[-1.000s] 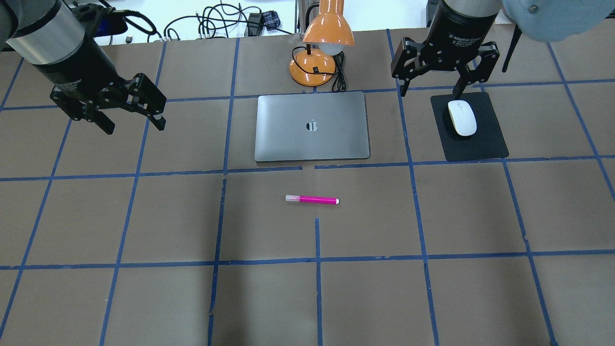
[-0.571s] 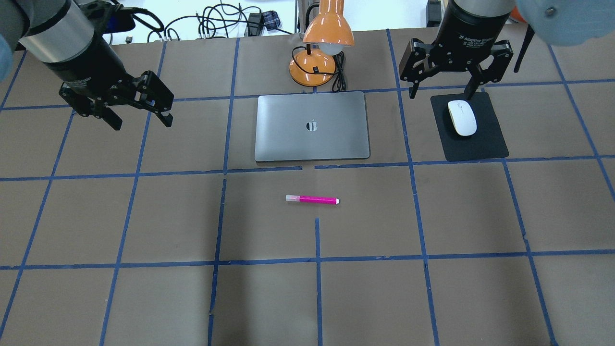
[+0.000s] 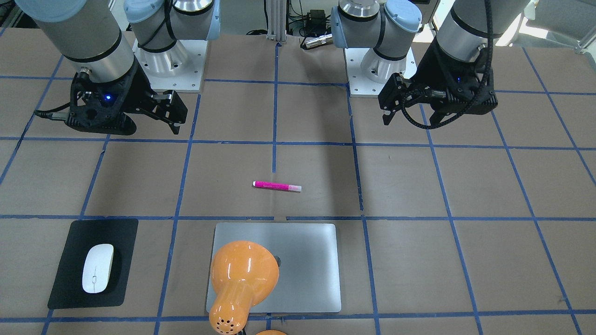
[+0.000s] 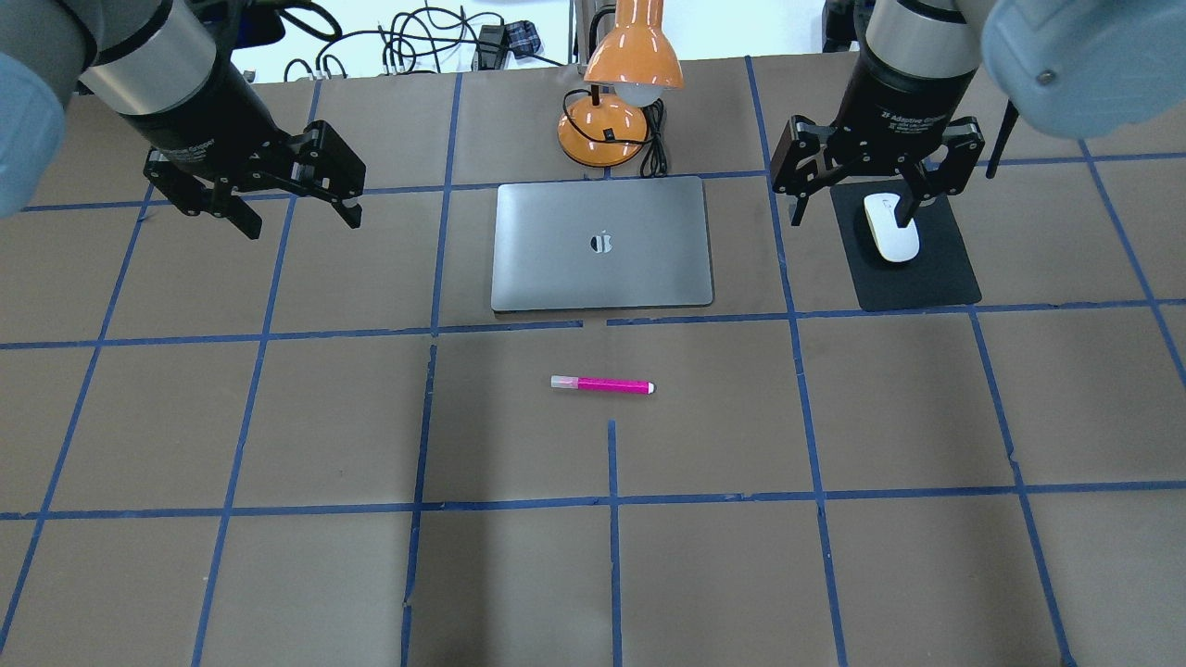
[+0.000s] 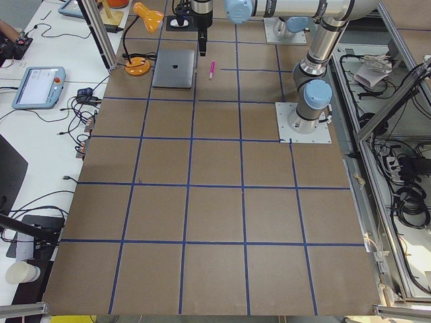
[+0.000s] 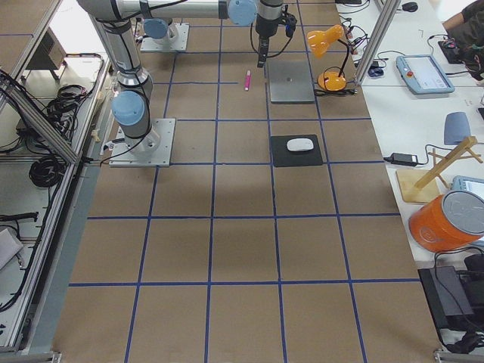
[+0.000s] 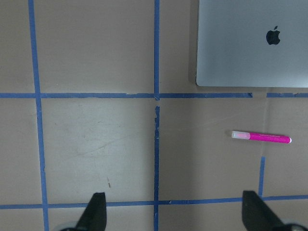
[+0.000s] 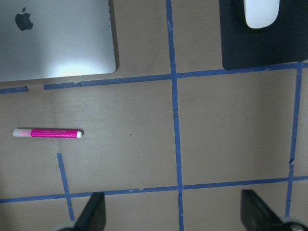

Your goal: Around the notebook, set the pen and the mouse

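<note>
The magenta pen lies flat on the table, just in front of the closed silver notebook. The white mouse rests on a black mat to the notebook's right. My right gripper hangs open above the mat's left edge, one finger crossing in front of the mouse. My left gripper hangs open above bare table, left of the notebook. The left wrist view shows the pen and a notebook corner ahead. In the right wrist view I see the pen and the mouse.
An orange desk lamp with its cord stands just behind the notebook, and its shade overhangs the notebook's far edge. Blue tape lines grid the brown table. Cables lie beyond the far table edge.
My left gripper has shifted right, toward the notebook. My right gripper has come nearer and lower, over the mat's left side. Both stay open; pen, mouse and notebook have not moved.
</note>
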`<action>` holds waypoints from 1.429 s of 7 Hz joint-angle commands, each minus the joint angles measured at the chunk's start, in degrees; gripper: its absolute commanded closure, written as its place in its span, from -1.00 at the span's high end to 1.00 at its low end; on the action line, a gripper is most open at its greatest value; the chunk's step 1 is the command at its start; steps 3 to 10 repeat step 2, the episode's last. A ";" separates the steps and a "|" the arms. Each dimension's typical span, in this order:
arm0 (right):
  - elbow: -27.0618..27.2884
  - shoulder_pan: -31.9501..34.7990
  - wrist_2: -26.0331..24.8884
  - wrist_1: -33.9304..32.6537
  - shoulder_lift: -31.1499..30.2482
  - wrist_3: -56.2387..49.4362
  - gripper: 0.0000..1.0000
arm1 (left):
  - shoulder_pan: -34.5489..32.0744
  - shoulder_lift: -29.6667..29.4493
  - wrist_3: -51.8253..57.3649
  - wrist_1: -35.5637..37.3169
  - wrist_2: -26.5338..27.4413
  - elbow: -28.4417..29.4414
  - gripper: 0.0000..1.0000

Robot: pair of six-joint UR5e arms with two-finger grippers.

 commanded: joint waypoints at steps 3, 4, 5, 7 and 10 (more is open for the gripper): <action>0.29 -0.18 0.23 0.06 -0.34 -0.16 1.00 | -0.17 2.82 -0.22 -1.51 0.32 -0.85 1.00; 0.29 -0.18 0.23 0.06 -0.34 -0.16 1.00 | -0.17 2.82 -0.22 -1.51 0.32 -0.85 1.00; 0.29 -0.18 0.23 0.06 -0.34 -0.16 1.00 | -0.17 2.82 -0.22 -1.51 0.32 -0.85 1.00; 0.29 -0.18 0.23 0.06 -0.34 -0.16 1.00 | -0.17 2.82 -0.22 -1.51 0.32 -0.85 1.00; 0.29 -0.18 0.23 0.06 -0.34 -0.16 1.00 | -0.17 2.82 -0.22 -1.51 0.32 -0.85 1.00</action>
